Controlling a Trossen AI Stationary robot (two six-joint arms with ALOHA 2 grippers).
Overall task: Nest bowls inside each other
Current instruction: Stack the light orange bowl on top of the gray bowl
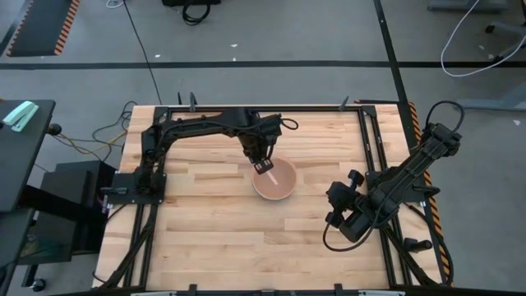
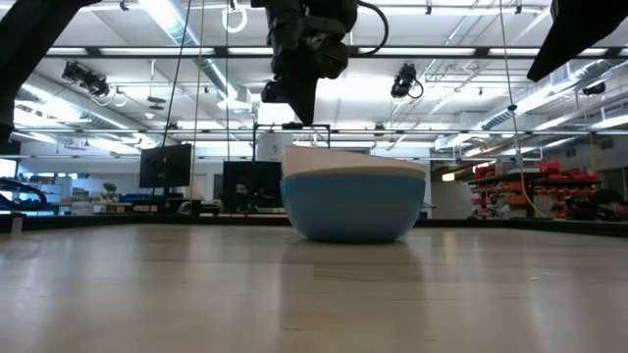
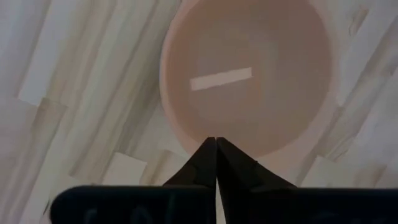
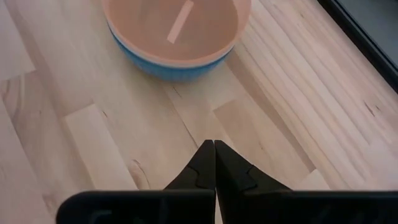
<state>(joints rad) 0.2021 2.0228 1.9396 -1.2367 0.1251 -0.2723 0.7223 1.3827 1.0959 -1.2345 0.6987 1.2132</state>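
A salmon-pink bowl (image 1: 274,179) sits inside a blue bowl (image 2: 353,206), which stands on its base at the middle of the table. The stack also shows in the right wrist view (image 4: 177,59). The pale grey-white bowl does not show apart from these two. My left gripper (image 1: 265,167) is shut and hangs a little above the stack's far-left rim (image 3: 186,134); the low view (image 2: 299,118) shows a gap between the fingertips and the rim. My right gripper (image 4: 214,144) is shut and empty over bare table to the right of the stack, also in the high view (image 1: 332,197).
A pale strip shows on the pink bowl's bottom. Black frame rails (image 1: 374,140) run along the table's sides. Bare wooden table (image 1: 214,230) lies around the stack.
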